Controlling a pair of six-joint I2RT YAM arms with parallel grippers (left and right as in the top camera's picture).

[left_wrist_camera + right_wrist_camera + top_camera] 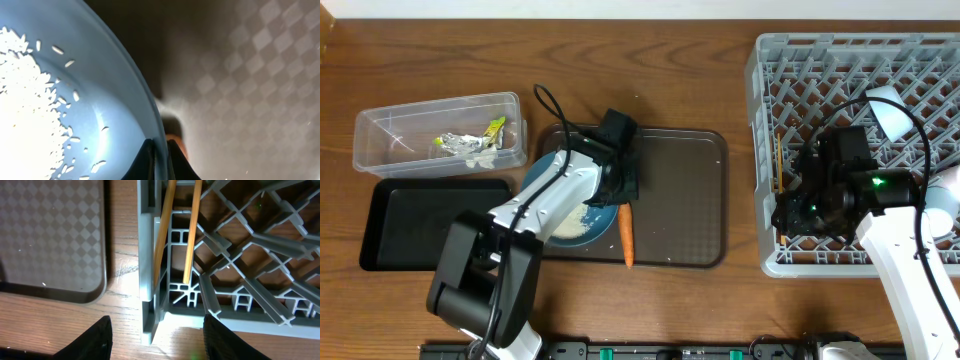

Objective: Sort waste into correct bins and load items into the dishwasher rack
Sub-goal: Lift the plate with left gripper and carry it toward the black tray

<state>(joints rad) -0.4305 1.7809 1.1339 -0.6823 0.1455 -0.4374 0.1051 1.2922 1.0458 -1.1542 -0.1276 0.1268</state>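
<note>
My left gripper is shut on the rim of the round blue plate, which carries a heap of white rice. The orange carrot lies on the brown tray beside the plate; a bit of it shows behind the jaws. My right gripper is open and empty over the front-left corner of the grey dishwasher rack. Two wooden chopsticks lie along the rack's left side. Two light-blue bowls sit in the rack.
The brown serving tray lies at the centre. The clear box at the left holds green-yellow wrappers and white tissue. The flat black tray lies in front of it.
</note>
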